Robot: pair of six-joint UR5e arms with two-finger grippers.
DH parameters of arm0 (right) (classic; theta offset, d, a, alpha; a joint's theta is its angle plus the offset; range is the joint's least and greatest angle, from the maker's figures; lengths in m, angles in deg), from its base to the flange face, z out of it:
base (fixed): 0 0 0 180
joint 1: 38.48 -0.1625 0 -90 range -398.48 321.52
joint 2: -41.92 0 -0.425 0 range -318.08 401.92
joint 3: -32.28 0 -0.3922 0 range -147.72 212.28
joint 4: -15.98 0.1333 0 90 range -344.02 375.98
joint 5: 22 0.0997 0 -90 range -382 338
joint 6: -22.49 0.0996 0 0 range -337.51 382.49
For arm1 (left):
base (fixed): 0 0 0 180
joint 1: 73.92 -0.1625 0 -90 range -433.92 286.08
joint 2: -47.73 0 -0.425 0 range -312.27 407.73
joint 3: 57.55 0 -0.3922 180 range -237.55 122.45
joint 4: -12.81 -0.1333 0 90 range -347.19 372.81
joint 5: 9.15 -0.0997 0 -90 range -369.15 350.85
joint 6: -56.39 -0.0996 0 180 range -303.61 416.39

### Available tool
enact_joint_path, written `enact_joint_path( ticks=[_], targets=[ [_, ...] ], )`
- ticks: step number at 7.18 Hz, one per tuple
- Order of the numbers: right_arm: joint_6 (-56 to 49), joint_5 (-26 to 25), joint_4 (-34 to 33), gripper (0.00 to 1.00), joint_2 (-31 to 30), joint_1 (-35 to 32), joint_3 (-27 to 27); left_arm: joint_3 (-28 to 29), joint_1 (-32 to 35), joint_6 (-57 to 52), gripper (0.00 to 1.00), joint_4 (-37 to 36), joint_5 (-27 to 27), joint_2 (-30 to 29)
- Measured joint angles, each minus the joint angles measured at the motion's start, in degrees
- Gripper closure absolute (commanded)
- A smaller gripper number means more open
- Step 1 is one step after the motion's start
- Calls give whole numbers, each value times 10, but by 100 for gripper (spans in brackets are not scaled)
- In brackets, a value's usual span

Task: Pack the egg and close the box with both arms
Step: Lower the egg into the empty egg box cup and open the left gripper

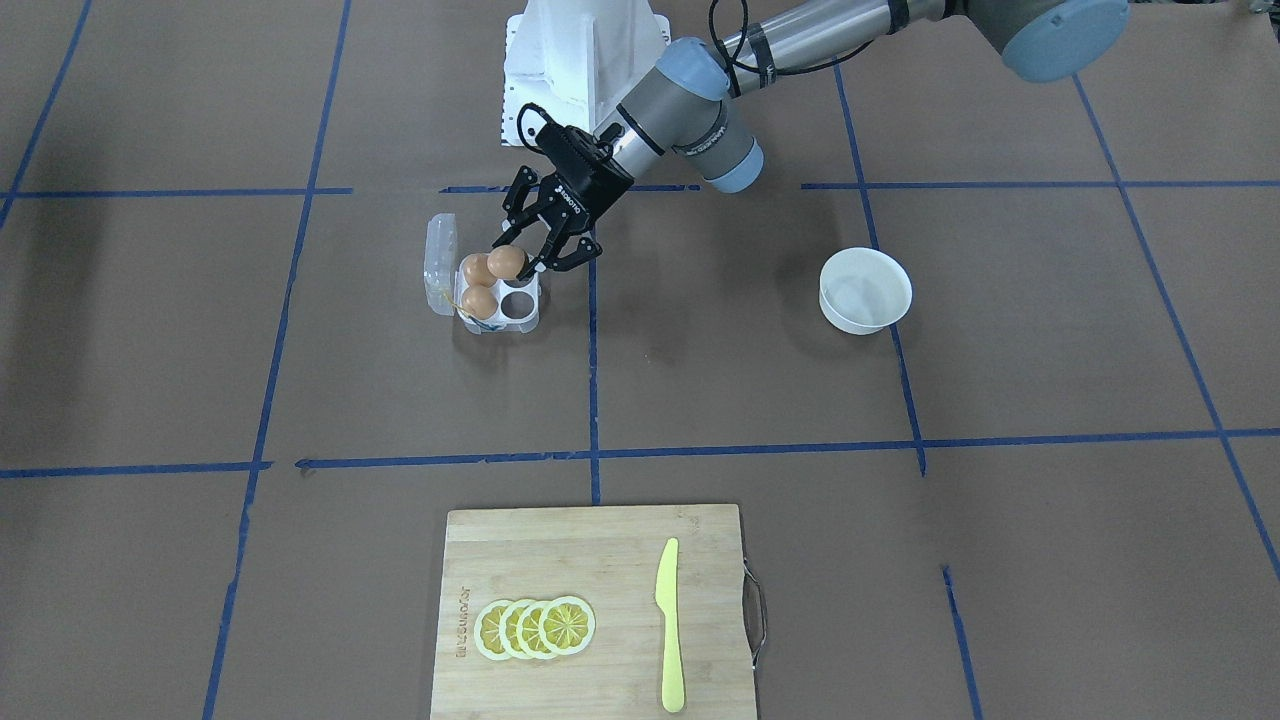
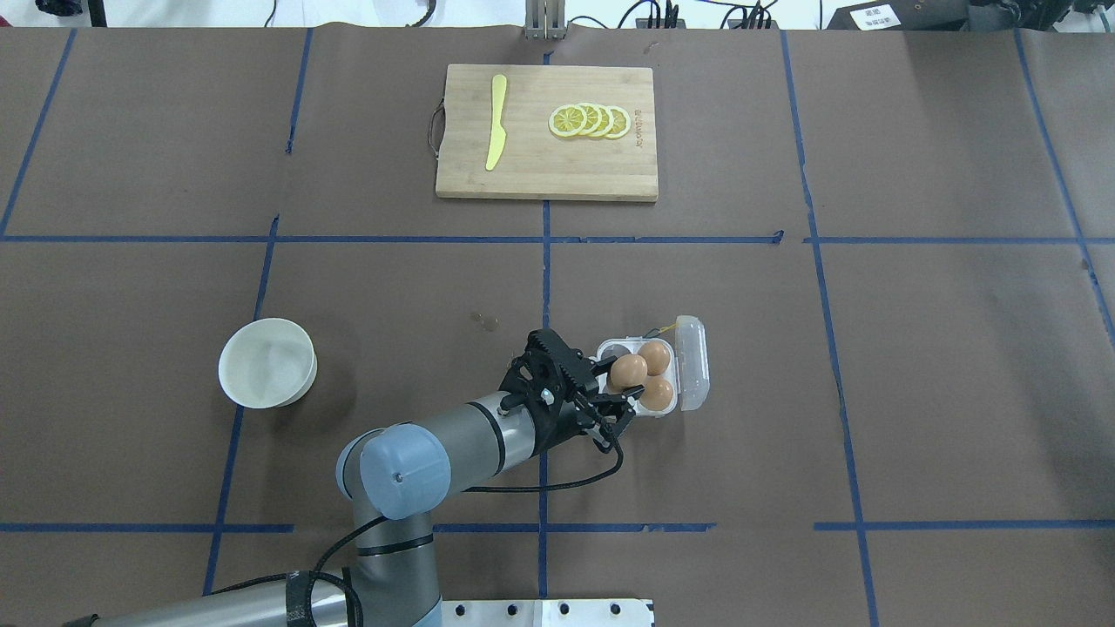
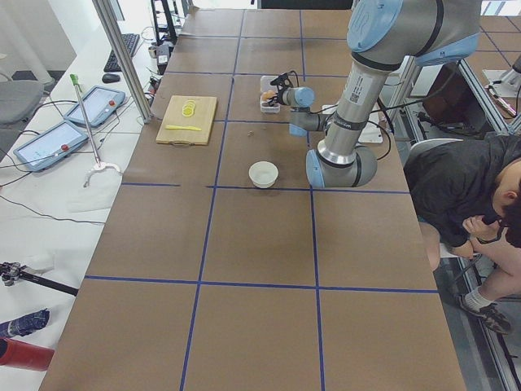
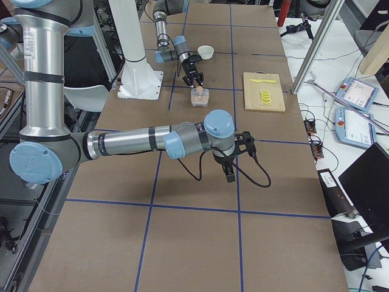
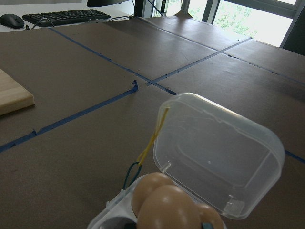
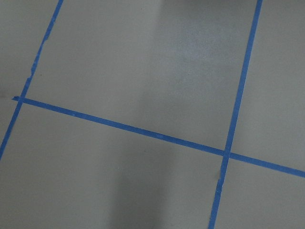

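My left gripper (image 1: 524, 256) is shut on an orange-brown egg (image 1: 505, 263) and holds it just above the box (image 1: 530, 322), a clear four-cell carton. Two more brown eggs (image 1: 479, 285) sit in the cells beside the open lid (image 1: 440, 250). The overhead view shows the held egg (image 2: 628, 371) over a near cell, with the left gripper (image 2: 618, 381) around it. The left wrist view shows the egg (image 5: 169, 207) in front of the raised lid (image 5: 219, 152). My right gripper (image 4: 228, 173) shows only in the exterior right view, low over bare table; it is open.
A white bowl (image 2: 266, 361) stands on the robot's left. A wooden cutting board (image 2: 547, 174) with a yellow knife (image 2: 496, 122) and lemon slices (image 2: 591, 121) lies at the far edge. The white stand (image 1: 580, 50) is behind the box.
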Motion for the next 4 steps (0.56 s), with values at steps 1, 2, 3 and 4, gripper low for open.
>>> enact_joint_path(
  ticks=[1,2,3,4],
  targets=[
    [0,0,0,0,0,0,0,0,-1,0,55,0,0,0],
    [0,-1,0,0,0,0,0,0,-2,0,53,0,1,0],
    [0,-1,0,0,0,0,0,0,-3,0,50,0,1,0],
    [0,-1,0,0,0,0,0,0,-3,0,48,0,1,0]
  ],
)
